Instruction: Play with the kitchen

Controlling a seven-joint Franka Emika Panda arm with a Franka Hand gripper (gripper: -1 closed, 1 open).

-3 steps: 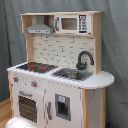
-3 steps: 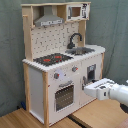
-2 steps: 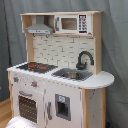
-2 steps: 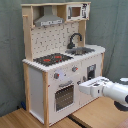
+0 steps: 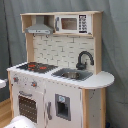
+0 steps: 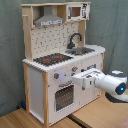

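Grey curtain is seen behind the tall white and light-wood toy kitchen (image 5: 57,75), which is stood on a wooden floor (image 6: 30,119).

The white gripper (image 6: 76,80) is held in the air, out in front of the kitchen; its finger opening cannot be told.

Grey curtain (image 5: 115,60) hangs as backdrop in both exterior views. Wood floor (image 6: 20,119) lies below.

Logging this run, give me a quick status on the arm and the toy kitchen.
Claw in the air, out in front of the toy kitchen; grip unclear. Oven door shut. Nothing in the way.
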